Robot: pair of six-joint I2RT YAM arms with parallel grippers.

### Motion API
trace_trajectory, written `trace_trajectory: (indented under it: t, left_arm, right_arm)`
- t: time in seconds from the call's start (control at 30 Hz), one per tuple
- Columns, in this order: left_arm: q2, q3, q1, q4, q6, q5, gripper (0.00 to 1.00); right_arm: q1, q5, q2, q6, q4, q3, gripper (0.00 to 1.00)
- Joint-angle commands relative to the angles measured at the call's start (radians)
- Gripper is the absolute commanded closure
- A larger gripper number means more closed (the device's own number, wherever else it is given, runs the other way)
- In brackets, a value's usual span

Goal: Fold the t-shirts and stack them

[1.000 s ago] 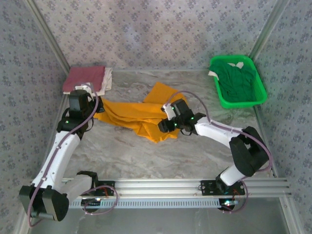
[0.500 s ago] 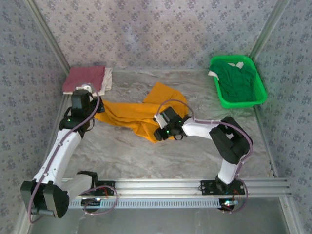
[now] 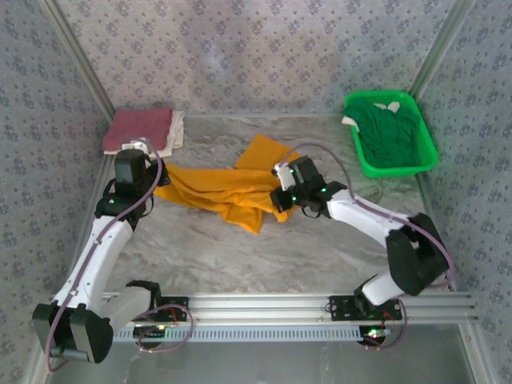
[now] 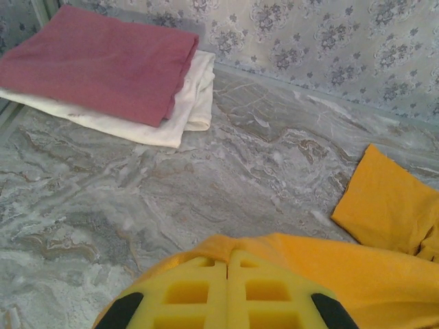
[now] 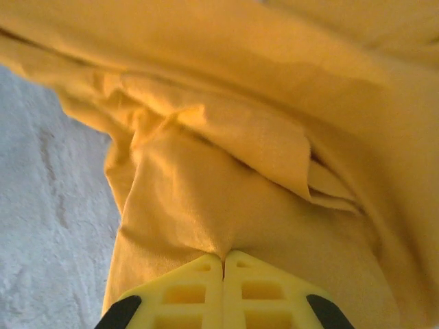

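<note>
On the marbled counter [image 3: 320, 256], nearest to us, the orange-yellow t-shirt [image 3: 224, 192] lies crumpled in a long, rumpled band across the middle, with one flat flap reaching toward the far wall. We find the left pincer [image 4: 226, 257] at the shirt's left end, its yellow fingers pressed together with the cloth bunched over their tips. The right pincer [image 5: 223, 259] is at the shirt's right side, fingers likewise closed, pinching a fold where several creased layers overlap.

Farther back, in the far left corner, a dusty red t-shirt [image 4: 103, 65] lies neatly folded on top of a folded white t-shirt [image 4: 192, 96], whose edge peeks out on the right. In the far right corner stands a green plastic basket [image 3: 364, 164], and in it we see a green t-shirt [image 3: 390, 132], loosely heaped, with a pale bit of collar showing.
</note>
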Motion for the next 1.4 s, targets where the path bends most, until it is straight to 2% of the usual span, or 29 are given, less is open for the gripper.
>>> trace_trajectory:
  t: [0.0, 0.3, 0.57, 0.73, 0.8, 0.9, 1.03, 1.17, 1.23, 1.37]
  left_arm:
    - [-0.037, 0.040, 0.010, -0.018, 0.022, -0.034, 1.00]
    - [-0.122, 0.173, 0.011, -0.087, 0.104, -0.041, 1.00]
    - [-0.247, 0.294, 0.009, -0.127, 0.148, 0.203, 1.00]
    - [-0.294, 0.430, 0.006, -0.172, 0.166, 0.353, 1.00]
    - [-0.305, 0.479, 0.005, -0.166, 0.170, 0.377, 1.00]
    - [-0.269, 0.599, 0.005, -0.191, 0.188, 0.392, 1.00]
    - [-0.162, 0.733, 0.005, -0.187, 0.210, 0.354, 1.00]
    - [-0.007, 0.791, 0.005, -0.169, 0.246, 0.318, 1.00]
    - [0.087, 0.787, 0.007, -0.157, 0.273, 0.314, 1.00]
    - [0.231, 0.642, 0.025, -0.026, 0.321, 0.318, 1.00]
  right_arm:
    - [-0.035, -0.024, -0.090, -0.032, -0.097, 0.031, 1.00]
    - [-0.090, 0.095, -0.321, -0.089, -0.271, 0.190, 1.00]
    - [-0.091, 0.249, -0.501, -0.142, -0.438, 0.388, 1.00]
    - [-0.085, 0.298, -0.598, -0.161, -0.461, 0.505, 1.00]
    - [-0.085, 0.311, -0.609, -0.169, -0.467, 0.554, 1.00]
    - [-0.085, 0.341, -0.577, -0.182, -0.499, 0.653, 1.00]
    - [-0.097, 0.367, -0.475, -0.223, -0.528, 0.788, 1.00]
    - [-0.163, 0.317, -0.325, -0.215, -0.528, 0.883, 1.00]
    - [-0.235, 0.256, -0.236, -0.182, -0.498, 0.880, 1.00]
    - [-0.344, 0.198, -0.066, -0.114, -0.350, 0.801, 1.00]
